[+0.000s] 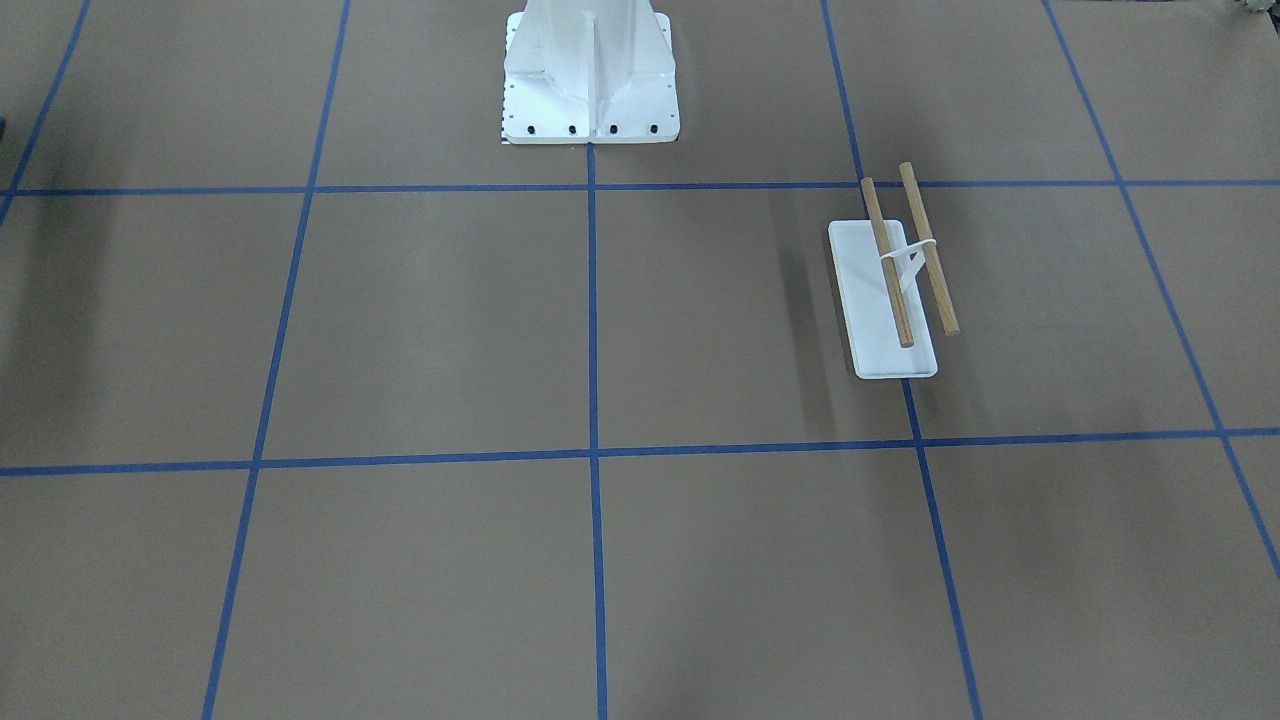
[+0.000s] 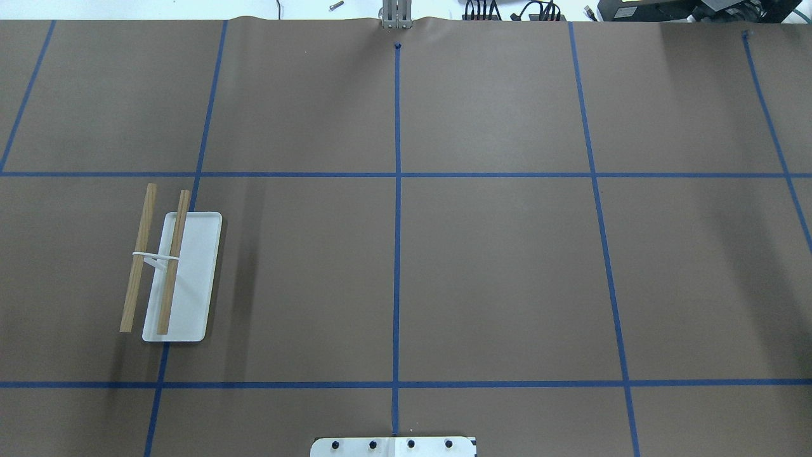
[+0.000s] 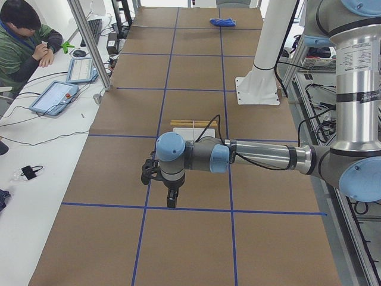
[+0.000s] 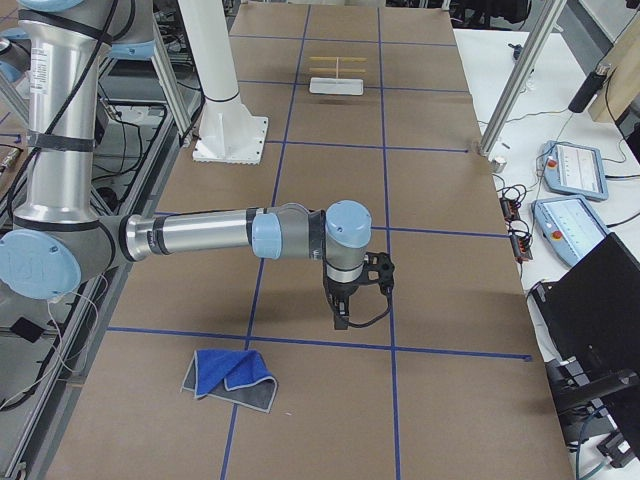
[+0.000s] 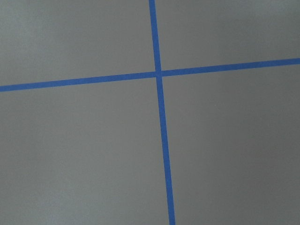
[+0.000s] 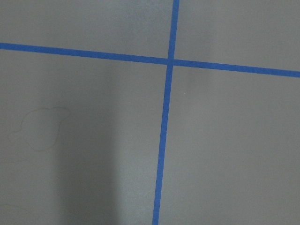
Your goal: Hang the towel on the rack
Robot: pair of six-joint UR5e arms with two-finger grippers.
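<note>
I see the towel (image 4: 230,378) crumpled at 8 o'clock of the right gripper (image 4: 340,322). The rack (image 2: 184,279) stands at the overhead view's 9 o'clock. I cannot tell either pincer's width (left gripper (image 3: 171,202) included).

jaws unreadable, edges cropped
the left gripper (image 3: 171,200) and right gripper (image 4: 341,318) showed only in the side views, too small to tell how their jaws stood. the left arm (image 3: 256,156) covered the near part of the rack (image 3: 193,123). the front view's top edge cut off the pedestal (image 1: 590,70).
</note>
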